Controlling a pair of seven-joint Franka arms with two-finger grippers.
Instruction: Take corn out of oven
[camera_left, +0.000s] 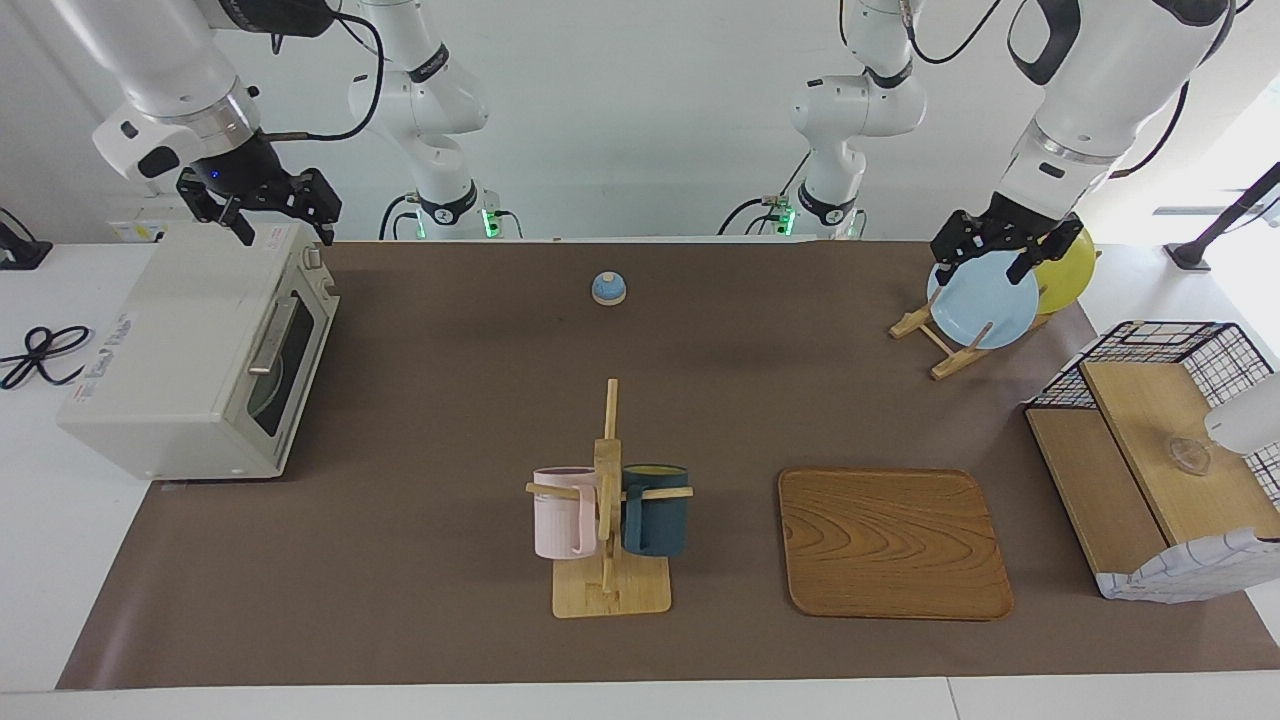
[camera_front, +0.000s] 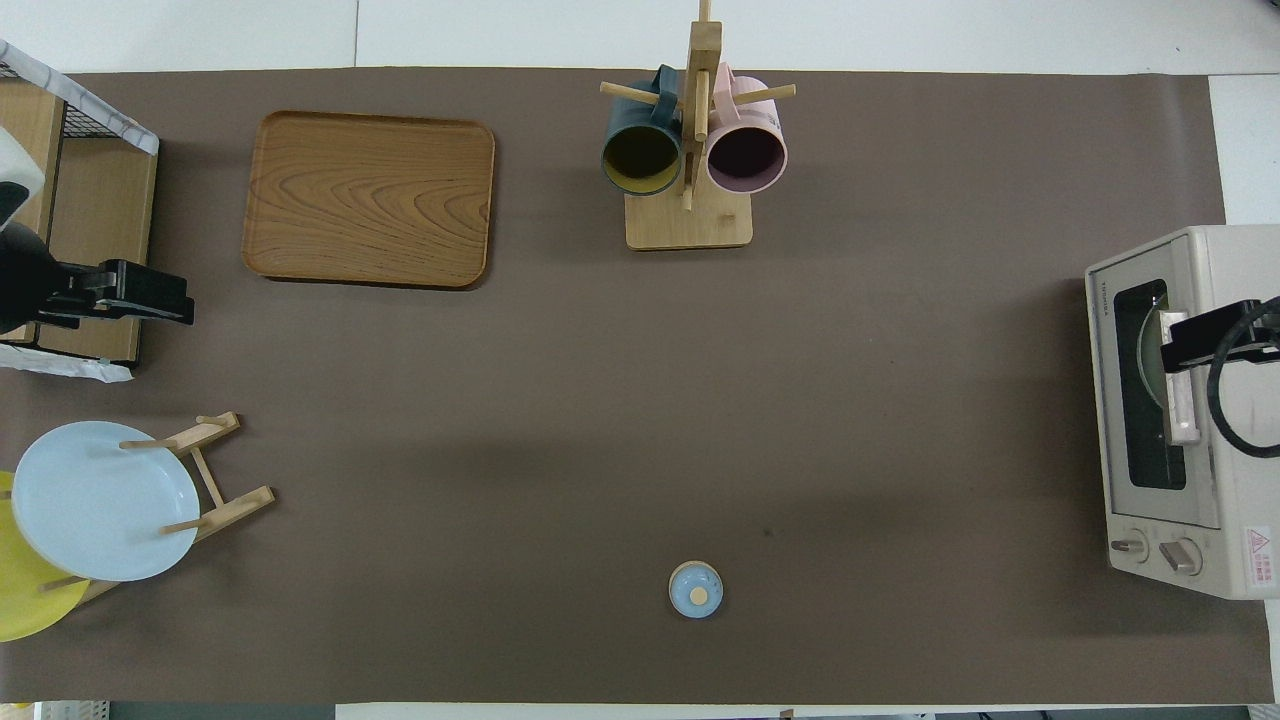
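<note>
The oven (camera_left: 195, 350) sits at the left edge of the facing view with its dark glass door shut and its bar handle (camera_left: 272, 335) untouched — so, judging by how things lie, nothing of the task is done yet. Opening the door, reaching in and lifting out the corn are all still to come. The corn itself does not show in either view (presumably it lies inside, though the glass gives only a dim round shape, not a cob).

The right gripper (camera_left: 262, 200) hangs in the upper left of the facing view, over the oven's top corner by the knobs, fingers spread and holding nothing. The left gripper (camera_left: 1000, 243) waits in the upper right, over the blue plate (camera_left: 983, 298) on its rack — likewise spread and empty.
</note>
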